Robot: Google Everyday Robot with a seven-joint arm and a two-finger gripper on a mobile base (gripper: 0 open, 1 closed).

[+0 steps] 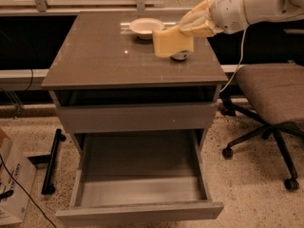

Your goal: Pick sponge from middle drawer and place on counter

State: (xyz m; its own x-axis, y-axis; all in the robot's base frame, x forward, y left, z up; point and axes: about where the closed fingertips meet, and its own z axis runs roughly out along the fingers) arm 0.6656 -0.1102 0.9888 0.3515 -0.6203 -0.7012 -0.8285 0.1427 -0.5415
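Observation:
The pale yellow sponge (pixel 172 42) hangs in the air above the back right part of the counter (pixel 104 56). My gripper (pixel 190 26) comes in from the upper right on a white arm and is shut on the sponge's right end. The middle drawer (pixel 137 194) is pulled wide open below and holds nothing that I can see. The sponge hides most of a dark can behind it.
A white bowl (pixel 146 27) stands at the back of the counter, left of the sponge. The base of a can (pixel 180 57) shows under the sponge. An office chair (pixel 273 96) stands to the right of the cabinet. A cardboard box (pixel 12 179) sits on the floor at left.

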